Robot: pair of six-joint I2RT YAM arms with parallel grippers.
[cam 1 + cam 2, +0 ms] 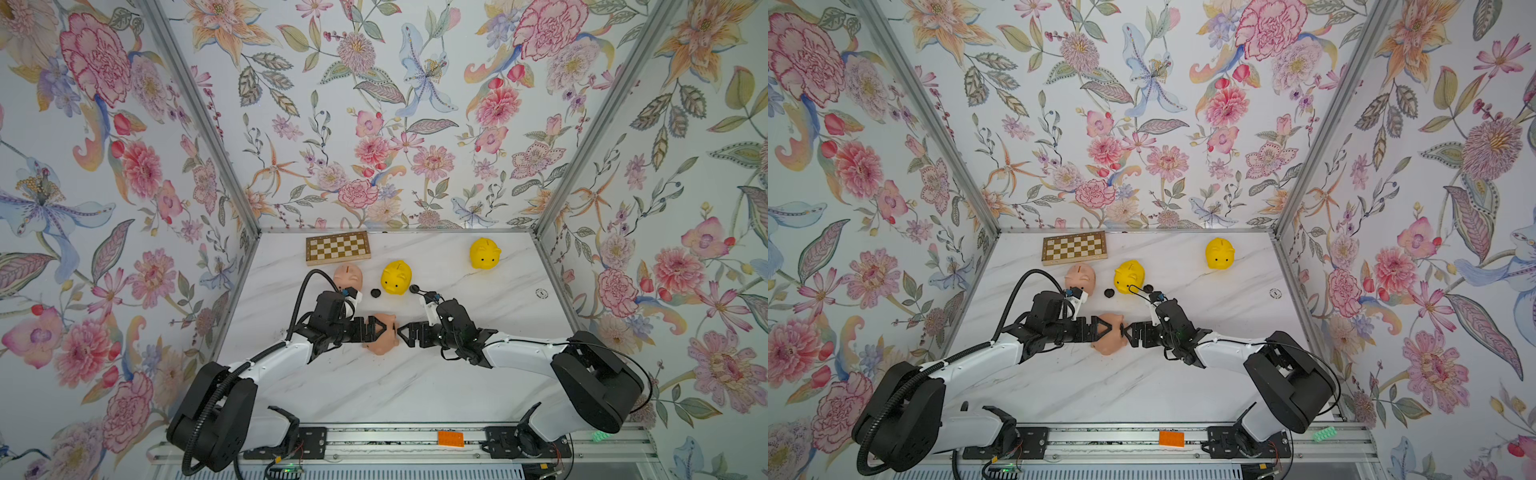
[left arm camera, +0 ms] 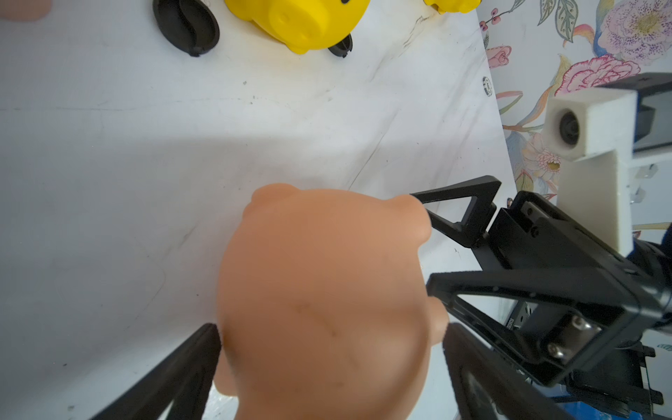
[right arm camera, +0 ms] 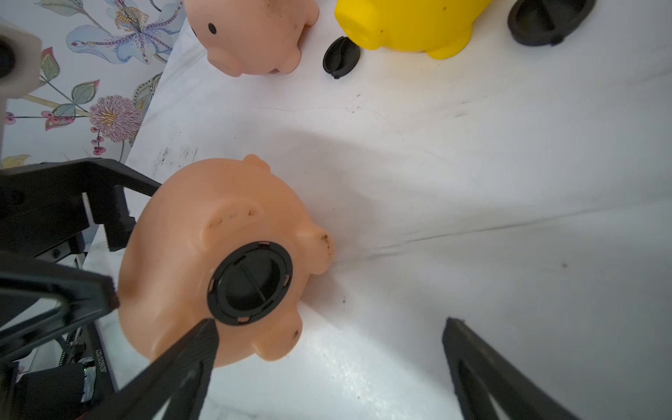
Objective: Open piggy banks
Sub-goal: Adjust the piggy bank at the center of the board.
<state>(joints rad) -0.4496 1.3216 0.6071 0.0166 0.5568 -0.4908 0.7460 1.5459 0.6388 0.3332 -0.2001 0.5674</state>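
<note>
Peach piggy bank (image 3: pixel 189 254) lies on its side on the counter (image 3: pixel 472 163), between the wide-spread jaws of the left pincer (image 1: pixel 385 329). Its black plug (image 3: pixel 250 283) faces the right pincer (image 3: pixel 329 325), also wide open. The plug sits off-centre, by one jaw; closing here could nudge the rounded, seemingly unclamped piggy bank away.

Overhead pair looking down, close wrist views sharing tipped peach pig (image 2: pixel 327 291)
</note>
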